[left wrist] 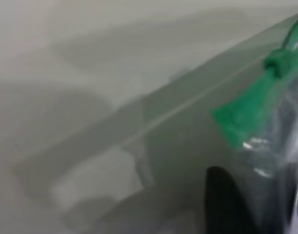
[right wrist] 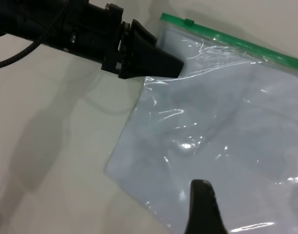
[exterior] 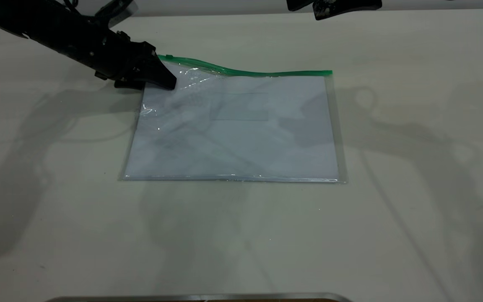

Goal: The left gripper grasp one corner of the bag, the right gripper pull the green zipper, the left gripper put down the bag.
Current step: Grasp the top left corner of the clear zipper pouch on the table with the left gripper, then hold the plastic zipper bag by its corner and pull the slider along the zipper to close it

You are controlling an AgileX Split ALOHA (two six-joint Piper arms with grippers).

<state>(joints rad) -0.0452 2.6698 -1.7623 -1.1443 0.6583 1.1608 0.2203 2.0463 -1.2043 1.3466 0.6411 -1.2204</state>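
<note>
The bag [exterior: 233, 130], a clear pouch with white paper inside, lies flat on the table. The green zipper [exterior: 245, 72] runs along its far edge, with the slider [exterior: 170, 56] at the far-left end. My left gripper [exterior: 167, 80] is closing on the bag's far-left corner, which is raised a little, so the strip bows there. The left wrist view shows the slider [left wrist: 278, 61] and one finger [left wrist: 226, 204] behind the plastic. My right gripper [exterior: 321, 14] hangs open above the table's far edge. In the right wrist view one finger [right wrist: 202, 209] hovers over the bag [right wrist: 227, 126], with the left gripper [right wrist: 174, 68] beyond.
The pale table [exterior: 241, 235] surrounds the bag on all sides. A metal rim [exterior: 199, 297] lies at the near edge. A clear card pocket [exterior: 241, 107] sits on the bag's face.
</note>
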